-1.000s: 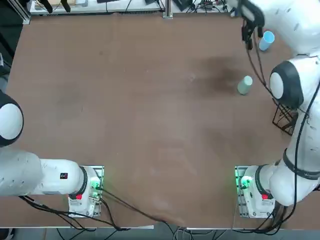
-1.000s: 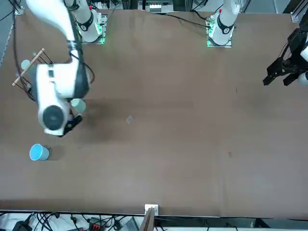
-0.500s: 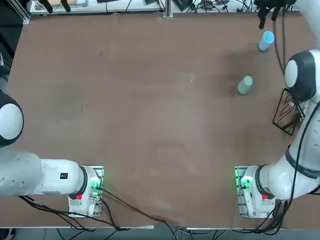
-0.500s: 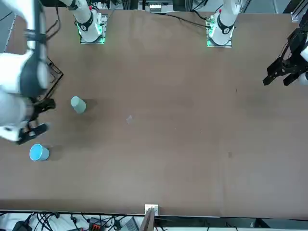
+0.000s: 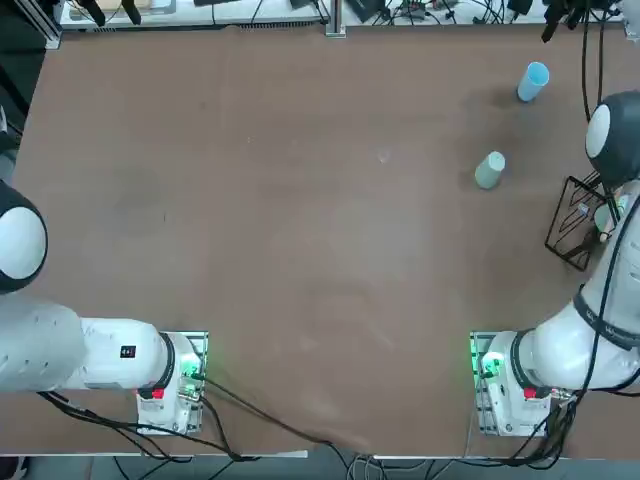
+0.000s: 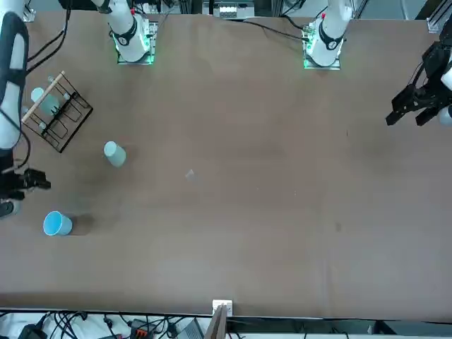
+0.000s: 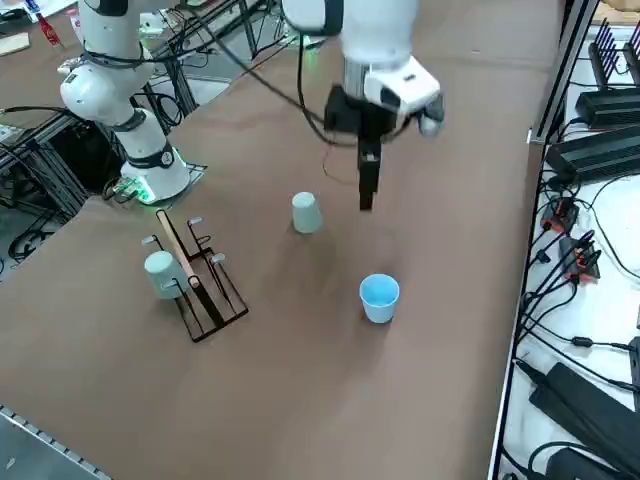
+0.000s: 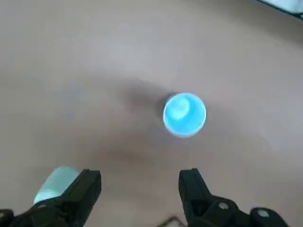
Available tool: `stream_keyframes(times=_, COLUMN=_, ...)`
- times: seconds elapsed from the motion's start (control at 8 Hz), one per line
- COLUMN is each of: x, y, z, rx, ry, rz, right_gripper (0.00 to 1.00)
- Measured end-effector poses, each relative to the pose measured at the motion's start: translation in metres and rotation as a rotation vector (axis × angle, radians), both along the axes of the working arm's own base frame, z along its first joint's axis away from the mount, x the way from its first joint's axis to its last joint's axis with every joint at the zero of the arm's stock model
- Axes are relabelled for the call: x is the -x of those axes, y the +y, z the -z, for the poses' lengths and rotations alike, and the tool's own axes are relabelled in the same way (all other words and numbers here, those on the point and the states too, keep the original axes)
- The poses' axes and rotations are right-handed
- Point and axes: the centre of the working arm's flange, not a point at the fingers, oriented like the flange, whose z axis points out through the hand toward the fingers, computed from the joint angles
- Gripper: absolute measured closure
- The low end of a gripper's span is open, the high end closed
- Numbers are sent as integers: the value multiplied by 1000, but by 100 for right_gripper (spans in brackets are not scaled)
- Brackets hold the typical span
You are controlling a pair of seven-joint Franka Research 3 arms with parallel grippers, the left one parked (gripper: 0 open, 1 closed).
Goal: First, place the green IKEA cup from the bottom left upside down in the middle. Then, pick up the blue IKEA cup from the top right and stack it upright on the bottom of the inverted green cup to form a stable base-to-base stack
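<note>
Hovering open tool [image 8: 139,187] well above upright blue cup [image 8: 184,115], empty.

Brown table [image 5: 280,220], mostly bare. Black wire rack [image 6: 58,113] with a wooden bar near one edge, pale aqua cup [image 7: 161,273] sitting in it. Cables [image 7: 570,280] and power strips off the table's side.
</note>
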Motion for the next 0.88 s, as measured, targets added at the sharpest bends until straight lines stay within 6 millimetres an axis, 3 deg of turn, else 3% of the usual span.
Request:
stream_keyframes(times=0.38, x=-17, y=-15, z=79, rx=5, ry=-36, rz=-19, right_gripper=2)
stream_keyframes(times=0.88, x=-21, y=-17, z=139, rx=20, ry=-10, rz=-85, right_gripper=7)
